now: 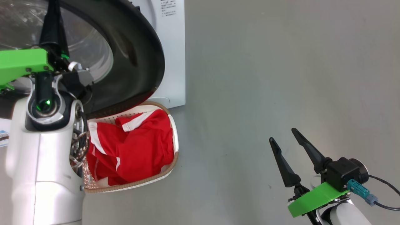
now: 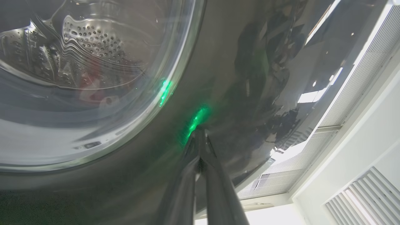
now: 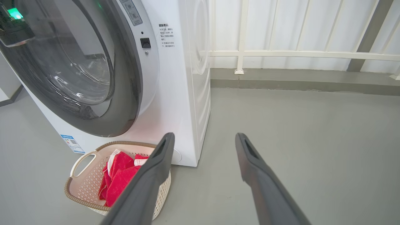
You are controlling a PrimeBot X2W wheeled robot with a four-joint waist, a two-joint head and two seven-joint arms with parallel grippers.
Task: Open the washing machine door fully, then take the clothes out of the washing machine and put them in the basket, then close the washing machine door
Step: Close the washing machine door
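The washing machine door (image 1: 140, 62) has a wide black rim and a clear glass bowl; in the right wrist view the washing machine door (image 3: 128, 93) lies close against the white washing machine (image 3: 175, 93). My left gripper (image 2: 198, 132) is shut with nothing in it, its tips touching the glossy rim beside the glass (image 2: 78, 78). In the head view the left gripper (image 1: 52, 12) points up over the door. The red clothes (image 1: 137, 143) lie in the cream basket (image 1: 176, 137) on the floor below the door. My right gripper (image 1: 282, 135) hangs open and apart, over bare floor.
The grey floor (image 1: 281, 78) stretches to the right of the machine. A white railing (image 3: 281, 53) and a low grey kerb (image 3: 297, 79) stand behind. The basket (image 3: 84, 184) sits tight against the machine's front corner. A cable (image 1: 386, 187) trails from my right wrist.
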